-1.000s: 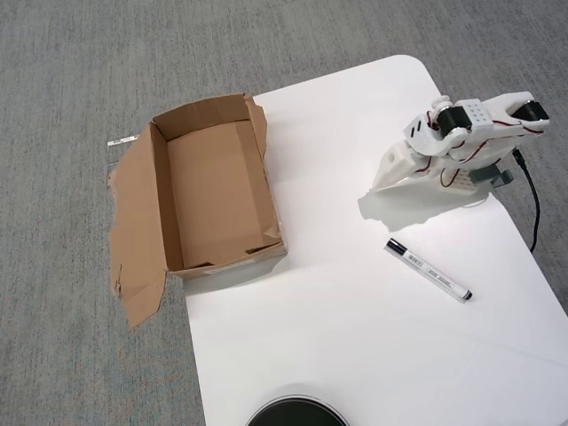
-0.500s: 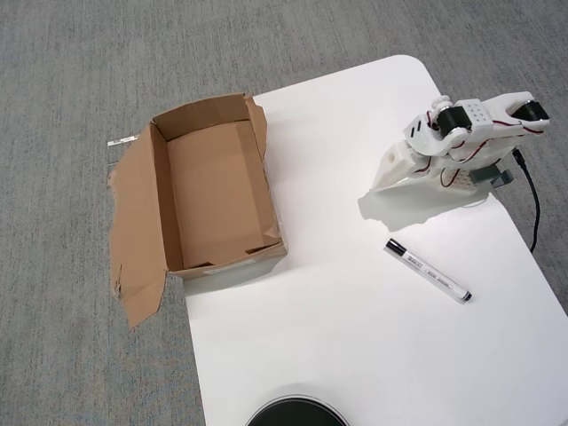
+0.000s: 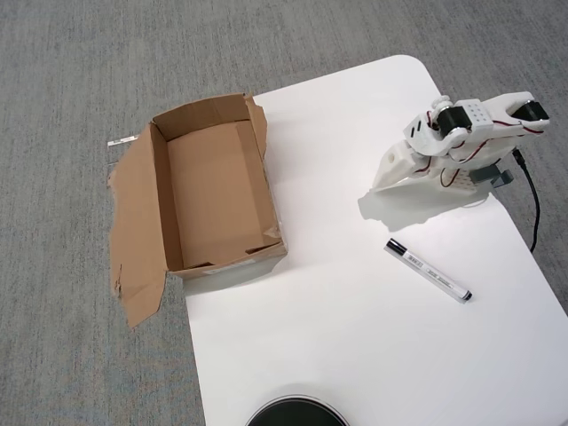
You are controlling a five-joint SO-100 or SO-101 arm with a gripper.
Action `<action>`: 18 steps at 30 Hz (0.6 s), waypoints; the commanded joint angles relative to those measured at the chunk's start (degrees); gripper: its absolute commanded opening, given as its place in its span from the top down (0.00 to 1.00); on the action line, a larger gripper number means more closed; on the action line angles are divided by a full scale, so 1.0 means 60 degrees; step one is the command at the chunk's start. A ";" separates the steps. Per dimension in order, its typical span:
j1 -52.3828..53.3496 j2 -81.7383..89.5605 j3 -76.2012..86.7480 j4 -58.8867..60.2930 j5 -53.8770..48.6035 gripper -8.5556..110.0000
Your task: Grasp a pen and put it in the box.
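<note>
The pen (image 3: pixel 428 270) is a slim white marker lying diagonally on the white table (image 3: pixel 355 337), black cap toward the upper left. The brown cardboard box (image 3: pixel 213 191) sits open and empty at the table's left edge, with a torn flap spread flat over the carpet. My white arm is folded at the table's right side. Its gripper (image 3: pixel 379 183) points down-left, resting near the tabletop with its fingers together and nothing held. The gripper tip is a short way above the pen's cap in the overhead view and far right of the box.
A black cable (image 3: pixel 532 200) runs down the table's right edge behind the arm. A round black object (image 3: pixel 297 413) pokes in at the bottom edge. Grey carpet (image 3: pixel 71 89) surrounds the table.
</note>
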 commanded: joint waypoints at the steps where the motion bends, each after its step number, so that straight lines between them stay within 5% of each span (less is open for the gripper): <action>1: 0.0051 0.0542 0.0271 0.0352 -0.0037 0.92; 18: -0.0037 0.0542 0.0271 0.0337 -0.0095 0.92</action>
